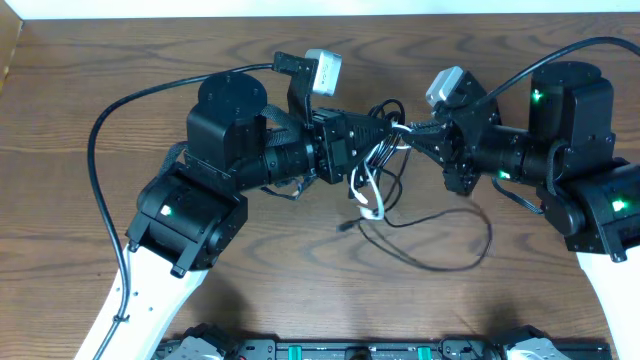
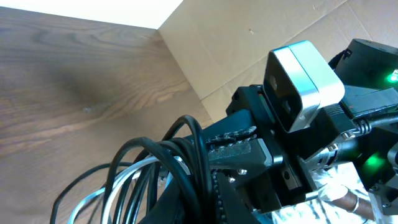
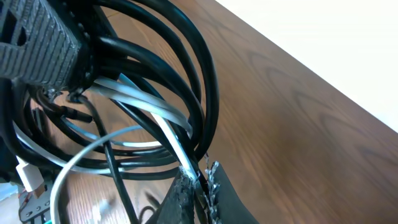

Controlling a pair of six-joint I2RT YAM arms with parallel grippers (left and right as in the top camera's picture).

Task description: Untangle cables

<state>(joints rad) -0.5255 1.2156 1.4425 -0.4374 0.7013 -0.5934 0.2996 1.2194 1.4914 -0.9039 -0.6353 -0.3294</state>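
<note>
The cables (image 1: 378, 165) are a bundle of thin black and white cords held above the table's middle, between both grippers. My left gripper (image 1: 372, 132) is shut on the bundle's left side; in the left wrist view black and white loops (image 2: 149, 171) pass through its jaws (image 2: 208, 180). My right gripper (image 1: 412, 130) is shut on the bundle's right side; in the right wrist view a white cord and black cords (image 3: 158, 118) are pinched between its fingertips (image 3: 200, 177). A long black loop (image 1: 440, 245) trails down onto the table. A white plug end (image 1: 372, 210) hangs below.
The wooden table (image 1: 80, 60) lies under both arms. A thick black arm cable (image 1: 110, 120) arcs at the left, another (image 1: 560, 50) at the right. A cardboard wall (image 2: 249, 43) stands beyond the table's edge in the left wrist view.
</note>
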